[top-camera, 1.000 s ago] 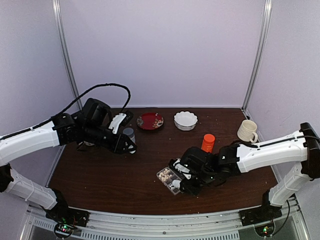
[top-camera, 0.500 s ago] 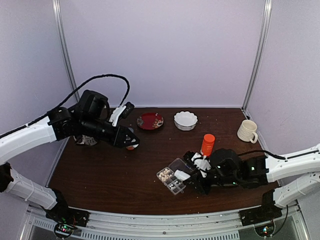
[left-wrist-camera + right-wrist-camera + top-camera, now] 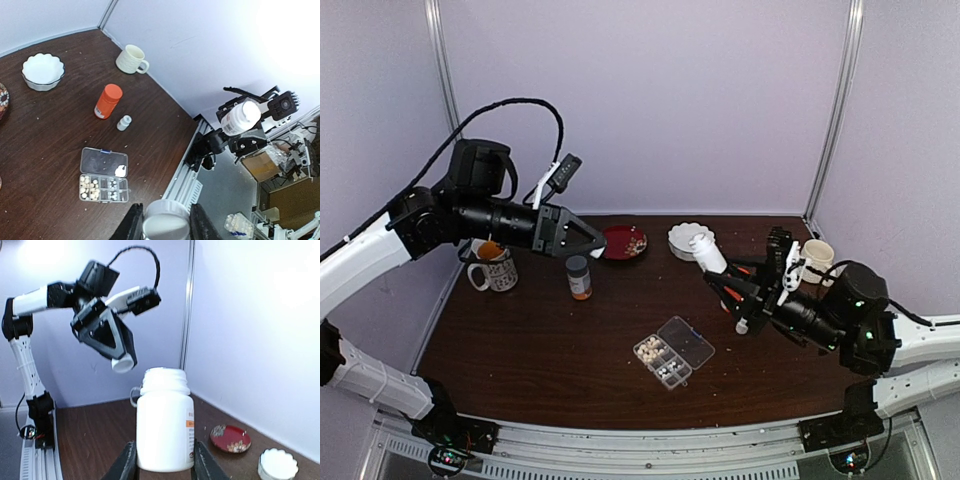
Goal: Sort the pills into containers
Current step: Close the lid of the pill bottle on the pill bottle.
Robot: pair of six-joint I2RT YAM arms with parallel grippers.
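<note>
Dark brown wooden tabletop [image 3: 540, 340] between pale lilac walls [image 3: 650, 100]; near its front middle lies a small flat clear-plastic pill box [image 3: 674, 353], hinged lid folded open beside the cells; tiny cream and whitish pills [image 3: 89, 181] sit in the cells (count not legible); left gripper [image 3: 590, 243] hangs above the table, closed on a round white bottle cap [image 3: 166, 226]; right gripper [image 3: 162, 462] clamps a white plastic bottle [image 3: 165, 420], threaded neck bare, contents not visible.

White cap [image 3: 165, 226] cut by bottom edge, white bottle [image 3: 164, 425] base hidden, pills [image 3: 90, 183] too small to count
</note>
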